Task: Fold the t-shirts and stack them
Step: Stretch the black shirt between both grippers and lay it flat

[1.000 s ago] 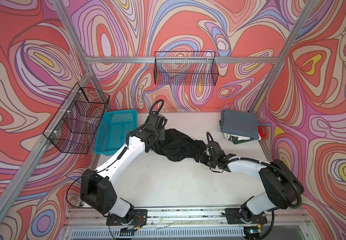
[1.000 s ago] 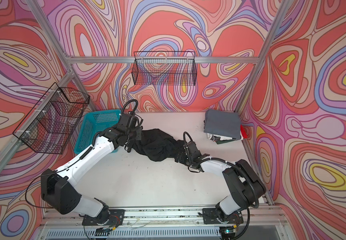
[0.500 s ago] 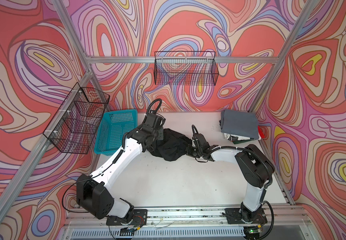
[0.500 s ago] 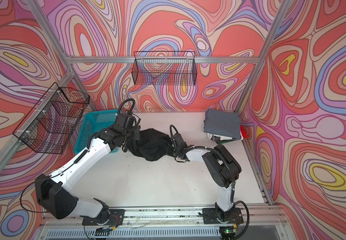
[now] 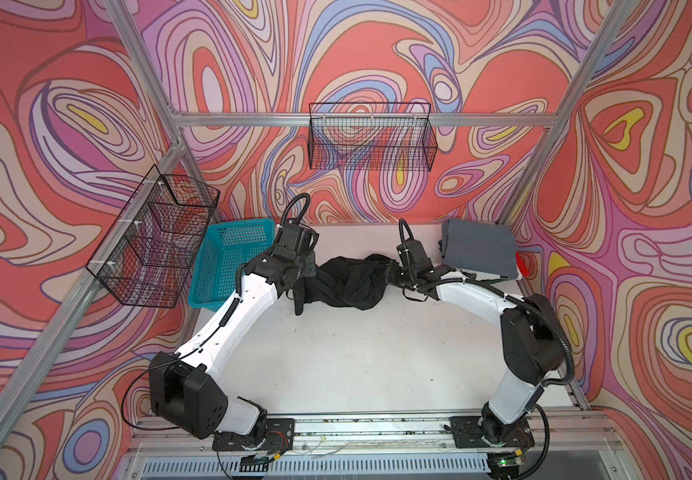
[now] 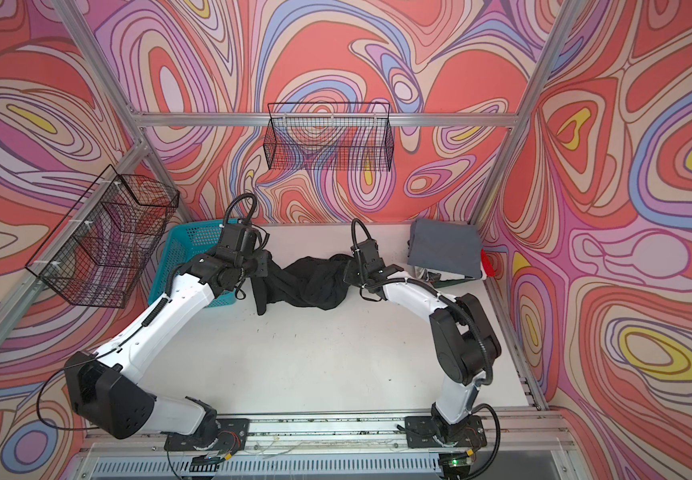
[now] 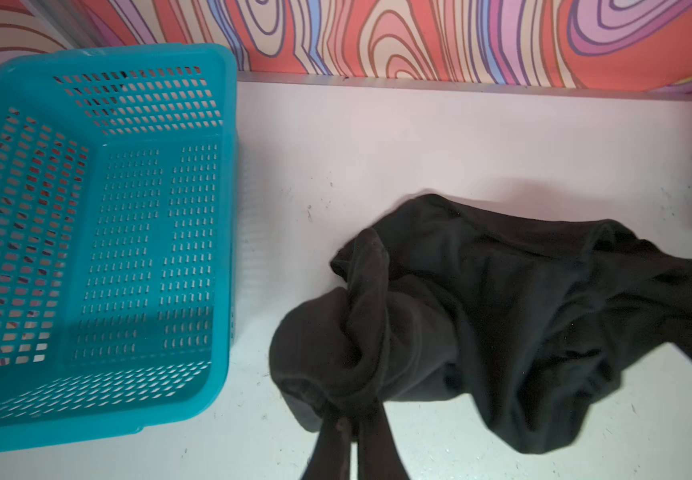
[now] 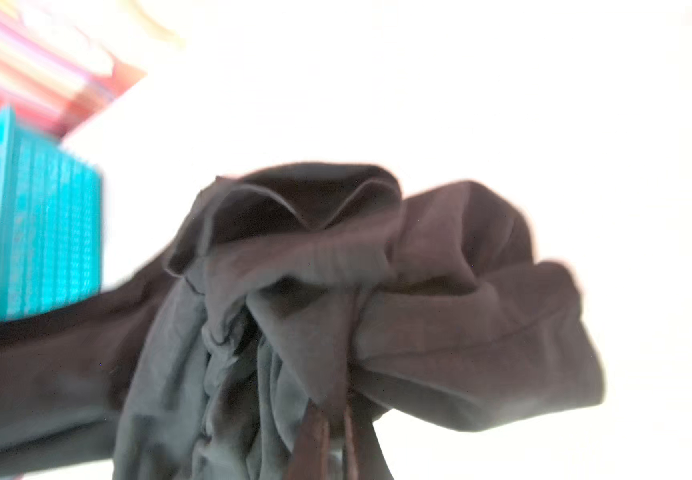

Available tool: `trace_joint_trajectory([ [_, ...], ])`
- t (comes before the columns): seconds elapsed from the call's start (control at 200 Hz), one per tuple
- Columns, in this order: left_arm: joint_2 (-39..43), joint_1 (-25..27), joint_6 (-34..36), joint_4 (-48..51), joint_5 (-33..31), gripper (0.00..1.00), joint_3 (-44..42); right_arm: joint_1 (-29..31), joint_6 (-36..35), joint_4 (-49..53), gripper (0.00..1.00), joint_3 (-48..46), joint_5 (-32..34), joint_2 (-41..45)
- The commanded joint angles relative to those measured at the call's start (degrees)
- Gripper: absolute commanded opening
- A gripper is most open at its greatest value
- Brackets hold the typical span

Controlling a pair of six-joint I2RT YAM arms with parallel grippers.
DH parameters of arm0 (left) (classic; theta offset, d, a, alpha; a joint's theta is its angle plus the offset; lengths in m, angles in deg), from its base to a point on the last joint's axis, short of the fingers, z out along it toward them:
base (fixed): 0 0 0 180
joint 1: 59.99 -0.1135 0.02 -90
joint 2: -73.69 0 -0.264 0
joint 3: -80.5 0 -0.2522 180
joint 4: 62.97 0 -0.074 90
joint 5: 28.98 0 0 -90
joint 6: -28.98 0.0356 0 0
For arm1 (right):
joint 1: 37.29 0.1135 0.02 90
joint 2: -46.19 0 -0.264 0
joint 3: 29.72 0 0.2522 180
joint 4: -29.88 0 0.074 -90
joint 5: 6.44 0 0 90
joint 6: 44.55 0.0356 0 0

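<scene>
A crumpled black t-shirt (image 5: 348,282) (image 6: 315,286) hangs bunched between my two grippers over the back of the white table. My left gripper (image 5: 309,272) (image 6: 264,268) is shut on the shirt's left end; in the left wrist view its fingers pinch a fold (image 7: 350,419) of the black t-shirt (image 7: 502,311). My right gripper (image 5: 390,272) (image 6: 346,272) (image 8: 336,415) is shut on the right end of that same shirt (image 8: 377,291). A folded slate-grey t-shirt (image 5: 479,249) (image 6: 446,247) tops a stack at the back right, with white, dark green (image 6: 454,282) and red (image 5: 523,266) cloth showing under it.
An empty turquoise perforated basket (image 5: 232,262) (image 6: 188,249) (image 7: 219,208) (image 8: 45,232) stands at the back left beside my left gripper. Black wire baskets hang on the back wall (image 5: 371,141) and the left wall (image 5: 157,237). Aluminium frame posts bound the table (image 5: 357,353).
My right gripper moved left and toward the back, then shut on the black shirt's right end. The left gripper kept its grip and barely shifted.
</scene>
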Motion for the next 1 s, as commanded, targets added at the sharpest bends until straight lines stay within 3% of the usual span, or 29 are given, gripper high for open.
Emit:
trace_joint_trajectory([
  [0.0,3.4,-4.4,0.0,0.1,-0.9,0.00,1.7,-2.0,-3.6,8.5,0.00,4.1,8.6,5.3],
  [0.21,7.0,-7.3,-1.2,-0.6,0.4,0.00,-0.4,-7.9,-2.4,10.3,0.00,-0.4,5.4,11.7],
  [0.29,8.3,-7.4,-2.7,-1.9,4.3,0.00,-2.4,-7.9,-2.3,10.3,0.21,-1.8,1.6,12.0],
  [0.341,8.7,-7.3,-3.5,-2.6,7.2,0.00,-3.8,-8.0,-2.2,10.2,0.42,-3.0,0.2,12.1],
  [0.366,8.7,-7.4,-3.8,-2.9,8.0,0.00,-4.4,-7.9,-2.2,10.0,0.47,-3.7,-0.8,12.2],
  [0.681,9.0,-7.4,-5.0,-3.3,11.8,0.00,-7.2,-7.9,0.1,6.8,0.49,-14.8,-3.3,14.6],
  [0.751,9.3,-7.3,-5.1,-3.7,12.1,0.00,-7.0,-7.8,0.2,5.3,0.57,-17.3,-4.6,15.2],
  [0.997,9.2,-7.3,-5.1,-2.9,12.0,0.00,-6.1,-7.6,1.7,3.1,0.65,-24.0,-5.9,14.3],
])
